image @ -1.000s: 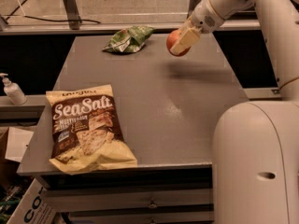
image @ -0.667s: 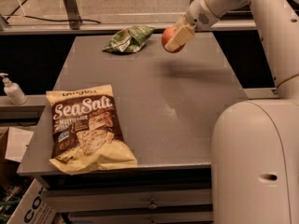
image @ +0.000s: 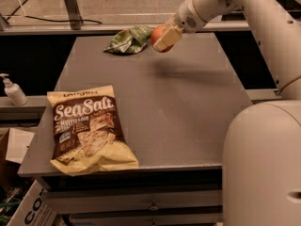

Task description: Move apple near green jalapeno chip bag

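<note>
This looks like a robotics lab or test area rather than a home. A plain grey tabletop (image: 188, 117) on a metal cabinet with drawer fronts (image: 141, 202) carries snack goods, such as a large Sea Salt chip bag (image: 89, 128). A white robot arm (image: 263, 18) reaches over it, its end effector (image: 162, 38) clamped on an apple (image: 156, 32) above the far edge, just beside a green jalapeno chip bag (image: 128, 39). A pump bottle (image: 13, 92) stands on a side ledge, a lettered cardboard box (image: 29, 211) sits on the floor, and a loose cable (image: 61, 19) runs across the bare floor behind.

cam high by robot body (image: 263, 164) | looks down over table (image: 188, 117) | end effector (image: 163, 37) grips apple (image: 155, 33), far side
</note>
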You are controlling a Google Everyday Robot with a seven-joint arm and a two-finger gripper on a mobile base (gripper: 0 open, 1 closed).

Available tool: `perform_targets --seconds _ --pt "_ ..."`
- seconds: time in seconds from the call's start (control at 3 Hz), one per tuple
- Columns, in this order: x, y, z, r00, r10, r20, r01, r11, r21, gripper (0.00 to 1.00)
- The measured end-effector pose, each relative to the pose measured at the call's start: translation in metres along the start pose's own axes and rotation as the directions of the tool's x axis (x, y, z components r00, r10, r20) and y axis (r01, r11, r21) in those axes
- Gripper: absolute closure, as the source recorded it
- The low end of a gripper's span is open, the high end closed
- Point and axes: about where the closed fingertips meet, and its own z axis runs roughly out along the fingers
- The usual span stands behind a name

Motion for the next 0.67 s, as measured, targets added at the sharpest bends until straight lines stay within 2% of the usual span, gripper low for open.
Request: perform_targets --seconds 0.67 --pt "0.006 -0.009 0.042 0.999 0.036 0.006 -0.036 0.9993 0.007 1.00"
